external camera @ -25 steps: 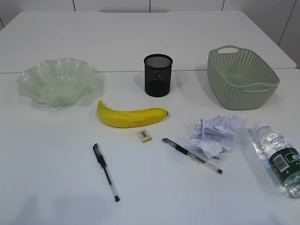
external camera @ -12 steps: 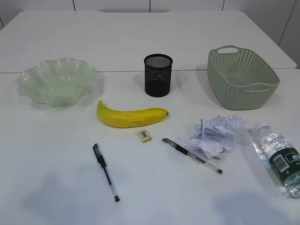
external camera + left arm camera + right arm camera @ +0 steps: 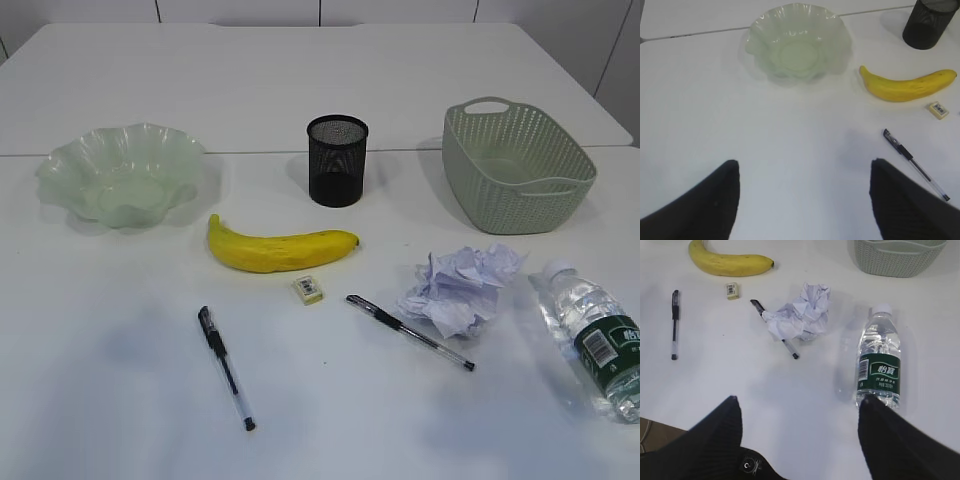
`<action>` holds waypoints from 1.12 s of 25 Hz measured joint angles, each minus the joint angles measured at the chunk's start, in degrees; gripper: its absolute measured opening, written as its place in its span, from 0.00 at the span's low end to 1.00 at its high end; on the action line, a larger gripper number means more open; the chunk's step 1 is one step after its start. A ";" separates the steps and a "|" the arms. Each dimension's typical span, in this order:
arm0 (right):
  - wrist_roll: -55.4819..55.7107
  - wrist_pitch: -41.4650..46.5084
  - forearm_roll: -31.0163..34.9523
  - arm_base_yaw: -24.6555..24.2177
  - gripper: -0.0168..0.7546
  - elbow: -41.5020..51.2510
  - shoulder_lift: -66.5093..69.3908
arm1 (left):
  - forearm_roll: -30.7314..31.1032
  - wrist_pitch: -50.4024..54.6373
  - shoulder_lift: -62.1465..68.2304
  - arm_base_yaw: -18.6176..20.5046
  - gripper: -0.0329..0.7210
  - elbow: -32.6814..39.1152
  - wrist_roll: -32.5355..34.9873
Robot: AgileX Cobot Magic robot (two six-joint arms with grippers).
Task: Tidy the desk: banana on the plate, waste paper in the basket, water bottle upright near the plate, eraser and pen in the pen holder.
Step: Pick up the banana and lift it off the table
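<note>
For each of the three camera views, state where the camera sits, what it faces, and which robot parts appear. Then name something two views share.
Exterior view: in front of the table, slanting down at the whole desk; no robot parts.
Left wrist view: above the left side, facing plate and banana; open left gripper fingers frame the bottom.
Right wrist view: above the right side, facing water bottle and waste paper; open right gripper below.
Both wrist views share the banana and eraser.

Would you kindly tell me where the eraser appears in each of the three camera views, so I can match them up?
Exterior view: the eraser lies near the centre, just below the banana.
Left wrist view: the eraser is at the right edge, below the banana's right tip.
Right wrist view: the eraser is upper left, just under the banana.
Shared landmark: the banana, beside the eraser in all three views.
</note>
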 joint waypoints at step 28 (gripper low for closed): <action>-1.32 -0.57 4.93 0.00 0.72 -7.53 18.96 | -1.43 -3.21 41.90 -5.29 0.81 -19.61 4.92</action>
